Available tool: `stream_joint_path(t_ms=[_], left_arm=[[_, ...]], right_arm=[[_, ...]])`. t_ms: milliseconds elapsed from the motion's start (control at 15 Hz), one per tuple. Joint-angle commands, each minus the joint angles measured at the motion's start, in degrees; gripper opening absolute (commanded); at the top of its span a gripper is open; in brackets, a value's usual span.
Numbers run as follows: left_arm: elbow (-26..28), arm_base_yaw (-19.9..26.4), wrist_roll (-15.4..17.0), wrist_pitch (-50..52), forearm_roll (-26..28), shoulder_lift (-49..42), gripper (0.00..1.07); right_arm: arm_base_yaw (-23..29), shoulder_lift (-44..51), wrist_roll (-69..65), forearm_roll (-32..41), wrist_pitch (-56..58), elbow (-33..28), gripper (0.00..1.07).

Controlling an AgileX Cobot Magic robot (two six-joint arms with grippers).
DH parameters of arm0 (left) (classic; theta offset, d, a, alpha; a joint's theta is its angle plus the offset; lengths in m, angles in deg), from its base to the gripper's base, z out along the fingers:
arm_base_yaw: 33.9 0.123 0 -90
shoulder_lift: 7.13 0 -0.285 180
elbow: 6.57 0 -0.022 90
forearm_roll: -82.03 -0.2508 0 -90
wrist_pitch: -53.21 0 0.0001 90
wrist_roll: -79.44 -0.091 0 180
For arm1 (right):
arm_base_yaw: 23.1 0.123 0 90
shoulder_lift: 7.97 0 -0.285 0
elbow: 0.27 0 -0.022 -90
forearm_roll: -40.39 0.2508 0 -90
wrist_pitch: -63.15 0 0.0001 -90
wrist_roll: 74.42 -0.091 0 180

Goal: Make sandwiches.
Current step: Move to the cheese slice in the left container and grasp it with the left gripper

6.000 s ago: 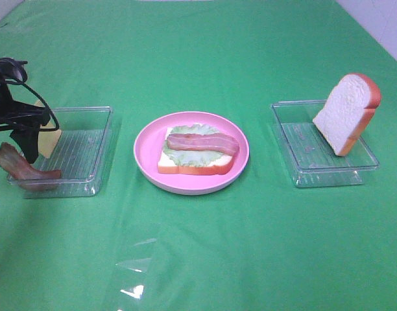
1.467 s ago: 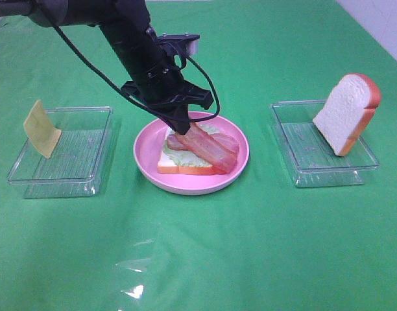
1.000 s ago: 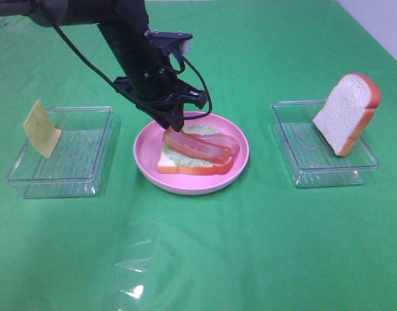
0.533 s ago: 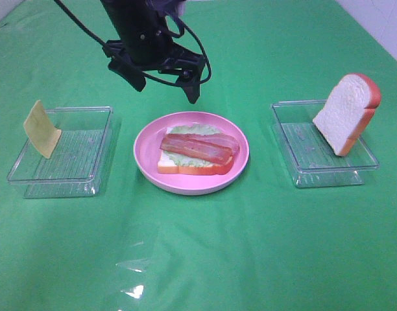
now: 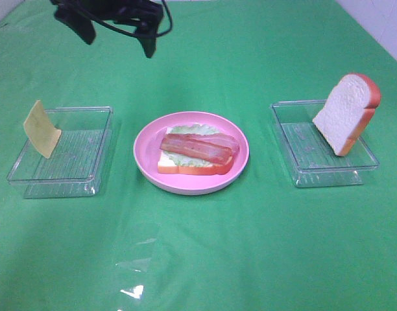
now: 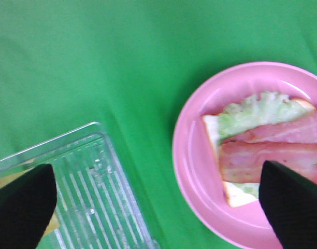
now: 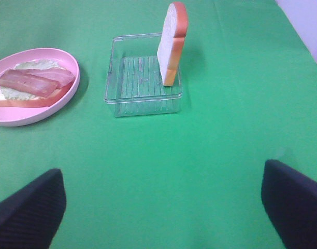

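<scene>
**Left pincer (image 5: 119, 44) up high, wide open, holding nothing.**
Below it, a little toward the other arm's side, the half-made sandwich (image 5: 197, 152) of white bread, green lettuce and brown bacon lies on the round pink plate (image 5: 146, 162). Below it on the outer side, the thin yellow cheese square (image 5: 42, 129) leans in a clear plastic tray (image 5: 88, 175). I think cheese comes next: go down slowly, pinch its top edge softly, and lay it flat on the bacon. The right pincer (image 7: 161, 202) is wide open and empty too.

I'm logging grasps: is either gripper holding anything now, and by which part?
Nothing is held. The left gripper hangs open and empty beyond the plate; the right gripper is open and empty too. Both bacon strips lie on the sandwich.
</scene>
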Motion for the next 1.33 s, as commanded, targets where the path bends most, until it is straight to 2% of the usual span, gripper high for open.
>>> stream_joint_path(t_ms=[67,200,467,667,867,1333], left_arm=[[-5.2,6.0,0.9,-4.9,1.0,-5.3,1.0],[-11.7,12.5,0.1,-4.9,1.0,-8.7,1.0],[-18.4,18.3,-1.1,-4.8,2.2,-8.1,1.0],[-18.5,18.8,-1.1,-3.6,2.7,-4.6,1.0],[-18.4,18.7,-2.0,0.2,5.6,-1.4,0.99],[-17.3,18.7,-2.0,5.3,5.3,5.1,0.97]], right_arm=[[0.0,1.4,-0.3,0.1,-0.3,-0.2,0.98],[0.0,1.4,-0.3,0.1,-0.3,-0.2,0.98],[0.0,1.4,-0.3,0.1,-0.3,-0.2,0.98],[0.0,1.4,-0.3,0.1,-0.3,-0.2,0.98],[0.0,1.4,-0.3,0.1,-0.3,-0.2,0.98],[0.0,1.4,-0.3,0.1,-0.3,-0.2,0.98]])
